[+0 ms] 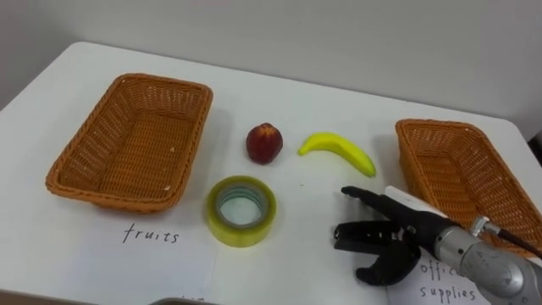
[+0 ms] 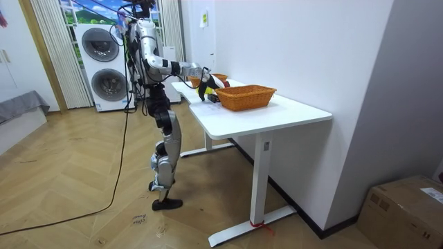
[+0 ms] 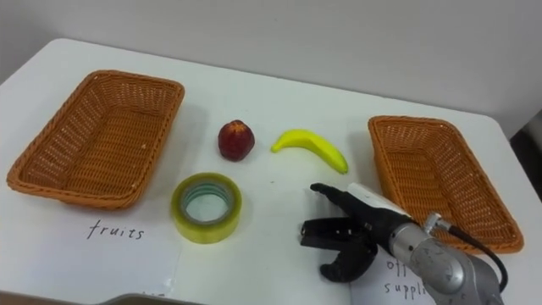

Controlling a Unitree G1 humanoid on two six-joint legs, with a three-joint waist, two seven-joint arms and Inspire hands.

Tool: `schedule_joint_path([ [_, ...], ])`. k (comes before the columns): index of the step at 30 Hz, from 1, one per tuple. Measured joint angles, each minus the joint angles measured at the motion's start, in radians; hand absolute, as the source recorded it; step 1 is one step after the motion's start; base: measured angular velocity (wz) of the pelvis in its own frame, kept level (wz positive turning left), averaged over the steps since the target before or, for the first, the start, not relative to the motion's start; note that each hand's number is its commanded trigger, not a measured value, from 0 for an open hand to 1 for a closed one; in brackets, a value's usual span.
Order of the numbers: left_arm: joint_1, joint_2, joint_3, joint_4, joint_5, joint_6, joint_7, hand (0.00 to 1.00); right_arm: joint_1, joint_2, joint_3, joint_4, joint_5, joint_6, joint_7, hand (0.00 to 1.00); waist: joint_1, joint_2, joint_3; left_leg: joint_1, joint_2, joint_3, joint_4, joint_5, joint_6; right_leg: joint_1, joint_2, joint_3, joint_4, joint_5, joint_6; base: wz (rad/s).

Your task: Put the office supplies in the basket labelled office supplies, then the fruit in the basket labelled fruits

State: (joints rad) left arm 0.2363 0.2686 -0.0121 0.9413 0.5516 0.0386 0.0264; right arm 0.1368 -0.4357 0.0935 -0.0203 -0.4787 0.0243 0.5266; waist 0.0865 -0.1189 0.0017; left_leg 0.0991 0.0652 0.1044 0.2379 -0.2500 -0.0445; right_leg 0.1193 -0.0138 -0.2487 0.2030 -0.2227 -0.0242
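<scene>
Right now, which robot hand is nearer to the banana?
Right. The right robot hand hangs open just on the near side of the banana; the left robot hand is not over the table near it.

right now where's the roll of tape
The roll of yellow tape lies flat on the table, right of the left wicker basket, nearer the robot than the red fruit.

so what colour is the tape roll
Yellow tape roll, seen best in the left eye view.
</scene>
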Motion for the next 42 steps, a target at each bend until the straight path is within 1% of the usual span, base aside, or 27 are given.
schedule_joint_path([
  [9, 0.008, 0.0, -0.006, 0.0, -0.001, 0.0, 0.009, 0.0, -0.001, 0.0, 0.001, 0.001, 0.0, 0.002, 0.0, 0.0, 0.0, 0.0, 0.0002, 0.001, -0.001, -0.004, 0.0, 0.0, 0.0, 0.006, -0.002, -0.001, 0.001, 0.0, 0.0, 0.0],
  [12, 0.011, 0.002, -0.018, 0.0, -0.003, 0.005, 0.01, 0.0, -0.002, 0.0, 0.0, 0.002, -0.002, 0.022, 0.0, 0.0, -0.002, -0.001, 0.0005, 0.001, -0.004, -0.01, -0.001, 0.002, 0.003, 0.002, -0.002, -0.001, 0.0, 0.0, 0.001, 0.05],
  [15, 0.008, 0.003, -0.027, 0.0, -0.003, 0.006, 0.01, 0.0, -0.002, -0.001, 0.002, 0.004, -0.004, 0.024, 0.002, 0.0, -0.002, -0.007, 0.0017, 0.0, -0.006, -0.01, -0.001, 0.003, 0.004, 0.002, -0.003, 0.0, 0.0, -0.001, 0.001, 0.01],
  [20, 0.008, 0.024, -0.046, 0.0, -0.008, 0.01, 0.01, 0.0, -0.003, -0.001, 0.005, 0.003, -0.006, 0.046, 0.024, 0.0, 0.0, -0.017, 0.0024, -0.001, -0.007, -0.012, -0.001, 0.003, 0.005, 0.002, -0.004, -0.002, 0.0, -0.001, 0.002, 0.0],
  [22, 0.009, 0.024, -0.05, -0.004, -0.01, 0.028, 0.01, 0.0, -0.013, -0.001, 0.009, 0.002, -0.015, 0.065, 0.044, 0.0, 0.001, -0.017, 0.002, -0.001, -0.007, -0.012, -0.001, 0.003, 0.005, 0.001, -0.004, -0.002, 0.001, -0.001, 0.002, 0.0],
  [23, 0.009, 0.024, -0.049, -0.007, -0.01, 0.03, 0.01, 0.0, -0.015, -0.002, 0.012, -0.001, -0.025, 0.067, 0.048, 0.0, 0.002, -0.018, 0.0018, 0.0, -0.007, -0.012, 0.0, 0.003, 0.005, 0.001, -0.003, -0.002, 0.001, 0.0, 0.002, 0.0],
  [25, 0.01, 0.024, -0.049, -0.024, -0.01, 0.042, 0.009, 0.0, -0.02, -0.002, 0.015, -0.013, -0.047, 0.086, 0.073, 0.0, 0.004, -0.018, 0.0012, 0.0, -0.007, -0.012, 0.0, 0.003, 0.005, 0.001, -0.003, -0.002, 0.001, 0.0, 0.002, 0.0],
  [27, 0.009, 0.025, -0.049, -0.031, -0.01, 0.044, 0.009, 0.0, -0.021, -0.005, 0.019, -0.015, -0.055, 0.09, 0.084, 0.0, 0.004, -0.019, 0.0007, 0.001, -0.007, -0.012, 0.0, 0.003, 0.005, 0.002, -0.003, -0.003, 0.002, 0.0, 0.002, 0.0],
  [28, 0.009, 0.025, -0.049, -0.031, -0.01, 0.045, 0.009, 0.0, -0.025, -0.008, 0.025, -0.015, -0.06, 0.093, 0.089, 0.38, 0.004, -0.019, 0.0002, 0.001, -0.007, -0.012, 0.001, 0.003, 0.005, 0.002, -0.003, -0.003, 0.002, 0.0, 0.002, 0.0],
  [29, 0.009, 0.025, -0.049, -0.031, -0.011, 0.045, 0.009, 0.0, -0.027, -0.008, 0.027, -0.015, -0.061, 0.098, 0.09, 0.6, 0.004, -0.02, 0.0002, 0.001, -0.007, -0.012, 0.001, 0.003, 0.005, 0.002, -0.003, -0.003, 0.002, 0.0, 0.002, 0.0],
  [30, 0.009, 0.025, -0.049, -0.031, -0.014, 0.045, 0.009, 0.0, -0.03, -0.008, 0.03, -0.008, -0.064, 0.1, 0.09, 0.98, 0.003, -0.02, 0.0, 0.001, -0.007, -0.012, 0.002, 0.003, 0.005, 0.003, -0.003, -0.003, 0.003, 0.0, 0.002, 0.0],
  [31, 0.009, 0.025, -0.049, -0.031, -0.022, 0.047, 0.009, 0.0, -0.036, -0.008, 0.031, -0.002, -0.064, 0.1, 0.09, 1.0, 0.003, -0.02, -0.0001, 0.001, -0.007, -0.012, 0.002, 0.003, 0.005, 0.003, -0.003, -0.003, 0.003, 0.0, 0.002, 0.0],
  [35, 0.009, 0.025, -0.049, -0.037, -0.038, 0.05, 0.009, 0.0, -0.05, -0.008, 0.036, 0.007, -0.087, 0.102, 0.064, 1.0, 0.003, -0.018, -0.0009, 0.0, -0.007, -0.013, 0.002, 0.003, 0.005, 0.003, -0.003, -0.004, 0.002, 0.0, 0.002, 0.0],
  [38, 0.009, 0.025, -0.049, -0.046, -0.038, 0.051, 0.009, 0.0, -0.074, -0.009, 0.044, 0.012, -0.121, 0.113, 0.054, 1.0, 0.007, -0.017, -0.0021, 0.0, -0.007, -0.014, 0.0, 0.003, 0.005, 0.003, -0.003, -0.005, 0.002, 0.0, 0.002, 0.0],
  [39, 0.01, 0.025, -0.049, -0.049, -0.038, 0.053, 0.009, 0.0, -0.078, -0.009, 0.044, 0.01, -0.124, 0.124, 0.05, 1.0, 0.008, -0.017, -0.003, 0.0, -0.007, -0.015, 0.0, 0.003, 0.005, 0.003, -0.003, -0.005, 0.002, 0.0, 0.003, 0.0],
  [41, 0.01, 0.025, -0.049, -0.051, -0.038, 0.063, 0.009, 0.0, -0.077, -0.009, 0.043, 0.007, -0.125, 0.134, 0.049, 1.0, 0.012, -0.016, -0.0069, 0.0, -0.007, -0.015, -0.001, 0.003, 0.005, 0.003, -0.002, -0.005, 0.002, 0.0, 0.003, 0.0],
  [42, 0.01, 0.025, -0.049, -0.051, -0.038, 0.068, 0.009, 0.0, -0.077, -0.009, 0.043, 0.005, -0.134, 0.141, 0.047, 1.0, 0.015, -0.016, -0.0113, 0.0, -0.007, -0.015, 0.0, 0.003, 0.005, 0.004, -0.003, -0.005, 0.002, 0.0, 0.003, 0.0],
])
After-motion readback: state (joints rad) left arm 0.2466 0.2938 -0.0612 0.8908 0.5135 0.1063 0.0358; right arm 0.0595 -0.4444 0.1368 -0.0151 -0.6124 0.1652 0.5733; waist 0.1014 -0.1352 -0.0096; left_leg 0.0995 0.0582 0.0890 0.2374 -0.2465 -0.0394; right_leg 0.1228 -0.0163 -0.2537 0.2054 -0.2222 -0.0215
